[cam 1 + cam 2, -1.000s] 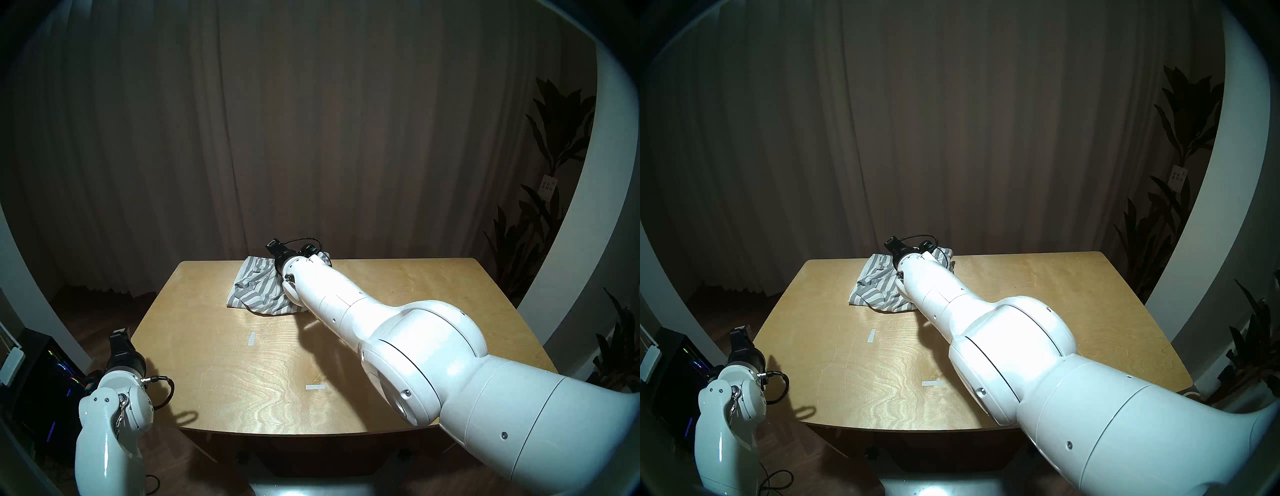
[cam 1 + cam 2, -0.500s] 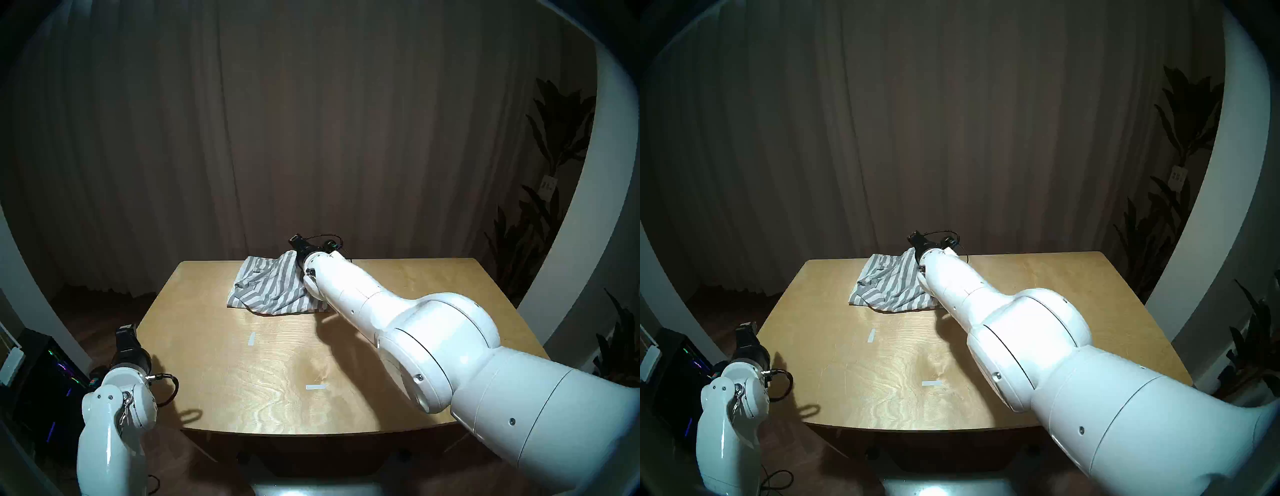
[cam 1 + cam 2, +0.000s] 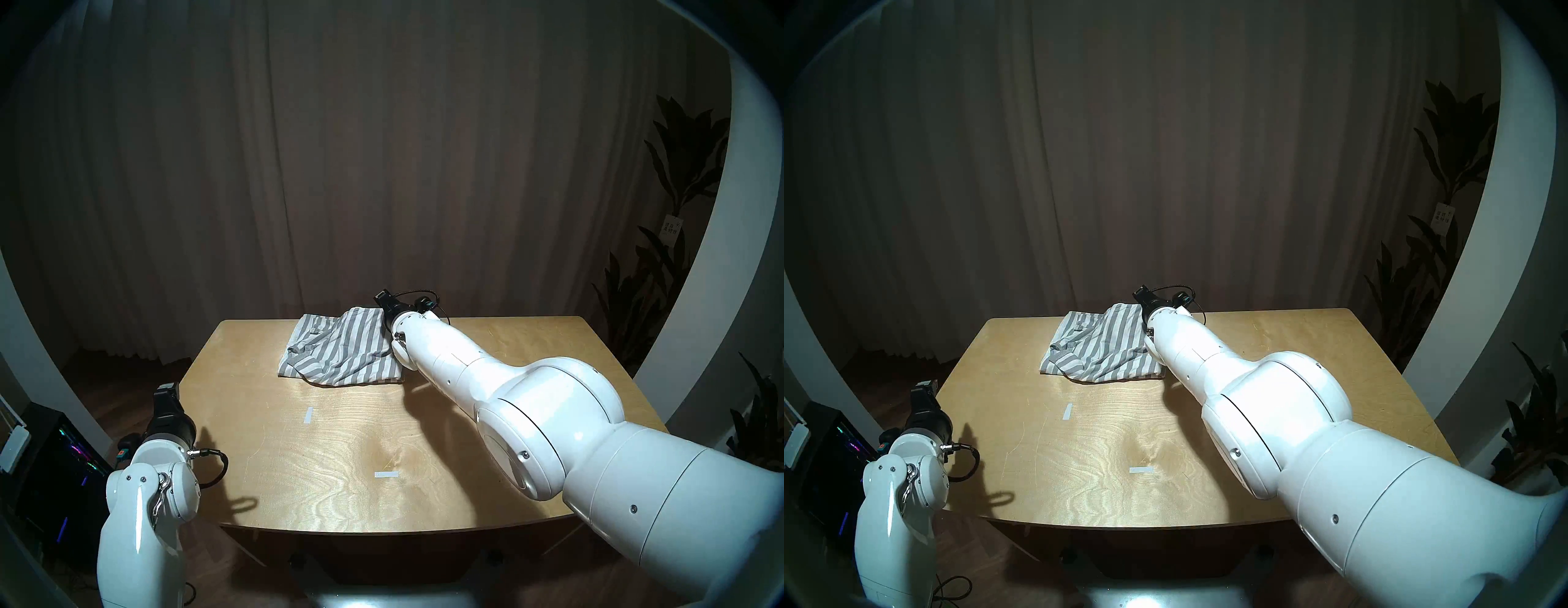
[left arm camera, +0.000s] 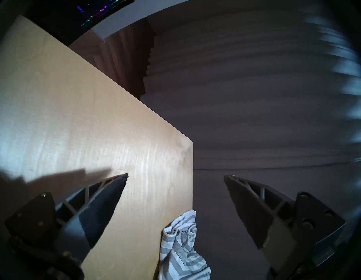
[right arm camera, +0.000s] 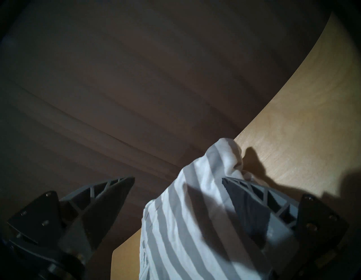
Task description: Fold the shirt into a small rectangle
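The grey and white striped shirt [image 3: 339, 352] lies rumpled at the far middle of the wooden table [image 3: 530, 339], its neckband towards the left. It also shows in the other head view [image 3: 1100, 354]. My right gripper [image 3: 382, 296] [image 3: 1141, 293] is at the shirt's far right corner, by the table's far edge. In the right wrist view the gripper [image 5: 178, 178] is open, and the shirt [image 5: 185, 224] lies below and beyond the fingers, partly hidden by the right finger. My left gripper [image 3: 166, 388] [image 4: 175, 174] is open and empty at the table's left edge. The shirt [image 4: 181, 252] is far from it.
Two white tape marks [image 3: 308, 415] [image 3: 387, 474] are on the table. A curtain hangs just behind the far edge. A lit computer case [image 3: 63, 458] stands on the floor at the left, plants [image 3: 662, 254] at the right.
My right arm has swung to the right along the far edge, uncovering more of the shirt's stripes. My left arm has moved forward towards the table.
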`<state>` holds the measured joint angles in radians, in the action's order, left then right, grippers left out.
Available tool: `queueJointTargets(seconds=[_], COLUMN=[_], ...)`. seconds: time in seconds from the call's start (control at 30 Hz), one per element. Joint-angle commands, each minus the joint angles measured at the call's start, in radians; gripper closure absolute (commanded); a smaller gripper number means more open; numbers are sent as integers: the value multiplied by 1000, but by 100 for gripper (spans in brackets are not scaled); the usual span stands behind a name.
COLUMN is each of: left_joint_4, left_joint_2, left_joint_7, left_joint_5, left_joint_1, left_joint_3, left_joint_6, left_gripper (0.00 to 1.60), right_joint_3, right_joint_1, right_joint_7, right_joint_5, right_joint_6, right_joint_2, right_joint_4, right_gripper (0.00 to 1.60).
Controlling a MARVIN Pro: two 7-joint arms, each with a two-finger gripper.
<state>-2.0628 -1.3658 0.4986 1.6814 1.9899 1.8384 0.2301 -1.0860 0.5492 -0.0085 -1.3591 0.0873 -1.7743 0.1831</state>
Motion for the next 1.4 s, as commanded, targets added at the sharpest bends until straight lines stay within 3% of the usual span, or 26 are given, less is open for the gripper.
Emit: queueJointTargets(seconds=[0.0,0.27,0.6,0.9,1.37], left_joint_4=[-26,45,71,72,111], left_joint_2=[45,95,191,252,310], left_joint_7=[-54,-125,-162,-172,-175], left_joint_5=[-18,-29,-162,-308,-511], left_joint_1=[-86,-190,-281,-311,-347], left_joint_3=[-54,-150,-216,-289,-403], left_joint_6=[-43,-124,-185,-224,-261], left_gripper=[0,0,0,0,0], right_joint_3=[-23,-93,-17,73,161], right_joint_1=[-23,8,-6,13,49], right_joint_7=[55,155,265,292,315], right_joint_5=[-15,-65,20,119,215], right_joint_6=[18,68,167,241,316], right_joint_2=[66,126,180,203,239], right_joint_4=[14,35,70,68,56], right_gripper=[0,0,0,0,0])
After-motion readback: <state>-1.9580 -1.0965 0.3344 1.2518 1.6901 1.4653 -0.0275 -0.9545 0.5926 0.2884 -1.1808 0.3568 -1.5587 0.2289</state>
